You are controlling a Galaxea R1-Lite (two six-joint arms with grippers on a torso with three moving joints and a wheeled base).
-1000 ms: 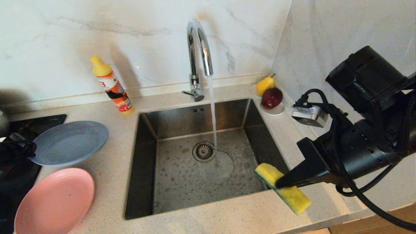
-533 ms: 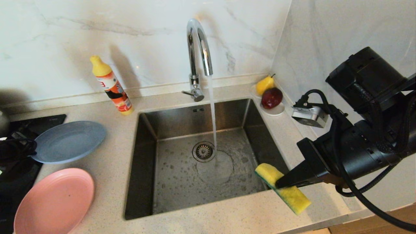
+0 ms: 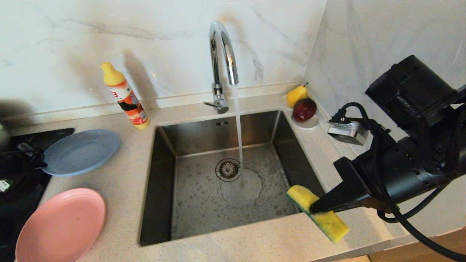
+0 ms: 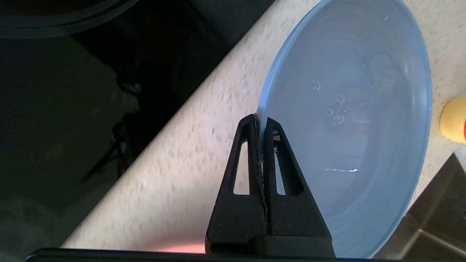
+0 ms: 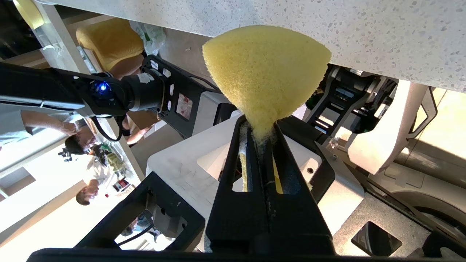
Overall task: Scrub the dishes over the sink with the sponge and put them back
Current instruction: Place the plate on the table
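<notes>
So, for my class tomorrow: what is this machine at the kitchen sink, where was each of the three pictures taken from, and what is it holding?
It is a robot with two black arms, each ending in a two-fingered hand. The wide picture comes from a camera on its head, looking down at the sink, where the tap is running. The other two come from cameras on its wrists, just behind the fingers.

The left hand is shut on the rim of the blue-grey plate, seen close up in the left wrist picture. The right hand pinches the yellow sponge at the sink's near right corner.

On the counter also lie a pink plate, a detergent bottle, and a saucer with a pear and a dark red fruit.
</notes>
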